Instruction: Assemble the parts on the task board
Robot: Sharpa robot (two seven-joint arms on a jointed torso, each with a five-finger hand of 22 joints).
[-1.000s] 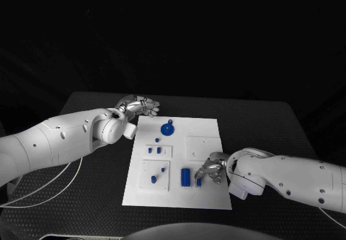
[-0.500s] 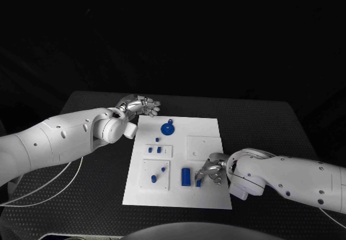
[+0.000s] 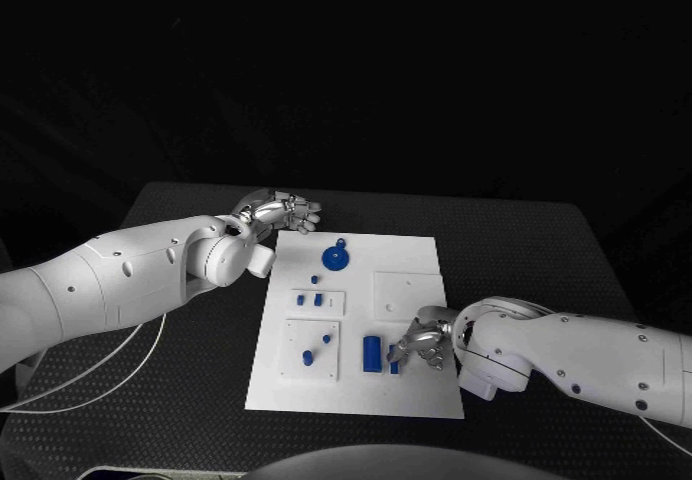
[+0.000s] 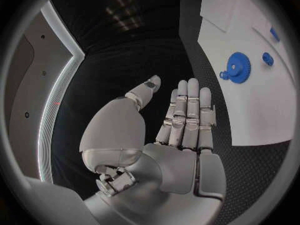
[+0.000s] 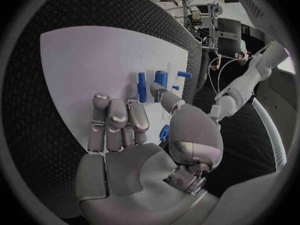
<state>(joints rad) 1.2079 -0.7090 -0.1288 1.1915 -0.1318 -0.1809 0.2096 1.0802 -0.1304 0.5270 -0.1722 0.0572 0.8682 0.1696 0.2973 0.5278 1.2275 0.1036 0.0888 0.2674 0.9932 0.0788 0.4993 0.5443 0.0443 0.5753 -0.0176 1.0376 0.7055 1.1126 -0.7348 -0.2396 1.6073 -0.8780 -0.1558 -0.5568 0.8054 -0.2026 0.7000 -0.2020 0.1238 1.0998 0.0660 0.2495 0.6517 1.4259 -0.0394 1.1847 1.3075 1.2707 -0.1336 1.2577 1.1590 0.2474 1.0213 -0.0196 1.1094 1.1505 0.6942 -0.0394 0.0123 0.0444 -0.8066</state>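
Black bench, task board mid-job: your right robot hand hovers unclenched, holding nothing, over loose blue parts just beside its fingertips; left robot hand idles released off the board's far corner, most assembly left.

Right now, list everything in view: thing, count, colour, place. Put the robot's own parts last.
table: one, black, under everything.
task board: one, white, mid-table.
gear: one, blue, far part of the board.
small parts: several, blue, on the board's middle and near part; exact count unclear.
left hand: one, silver, empty, off the board's far left corner.
right hand: one, silver, over the board's near right area, beside blue parts lying flat; grip unclear.
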